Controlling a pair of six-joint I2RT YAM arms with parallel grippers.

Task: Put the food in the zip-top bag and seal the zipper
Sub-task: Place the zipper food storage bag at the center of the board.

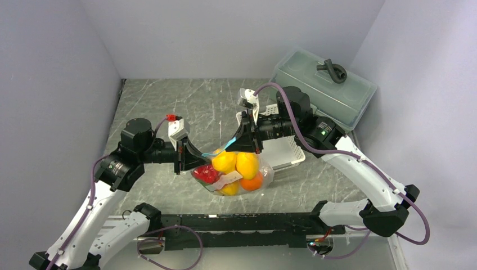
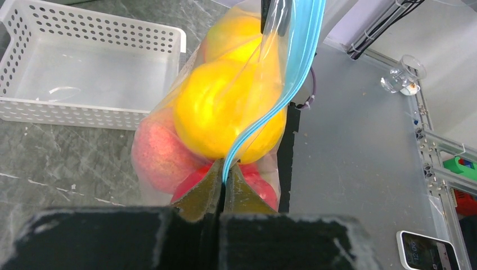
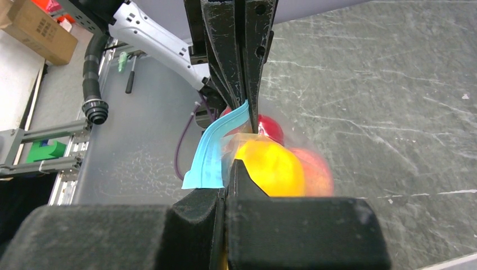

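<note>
The fingers (image 2: pixel 205 188) of the left gripper (image 2: pixel 225 173) are pressed together on the teal zipper (image 2: pixel 264 115), which rises from between the tips in the left wrist view. The fingers (image 3: pixel 197 205) of the right gripper (image 3: pixel 229 169) are likewise clamped on the zipper at its other end, with a folded length of the strip showing just beside them. From the top view, the two grippers face each other over the middle of the table (image 1: pixel 169 107), the left gripper at the left end of the bag mouth and the right gripper at the right end. The zip-top bag (image 1: pixel 266 173) hangs between and below them. Whether its underside rests on the table cannot be told. Whether the zipper is closed along its length cannot be told either. The food is inside the bag: two yellow lemons (image 1: pixel 225 160) uppermost, an orange (image 1: pixel 251 181) at lower right, a red pepper (image 1: pixel 206 173) at lower left and a pinkish peach (image 2: pixel 157 157) against the lemons. A white label (image 1: pixel 228 179) lies across the front of the bag. The white slotted basket (image 1: pixel 287 152) stands just behind the bag, on the right arm's side, with nothing seen in it. The grey-green lidded box (image 1: pixel 326 93) stands at the far right corner, a dark looped object on its lid.
</note>
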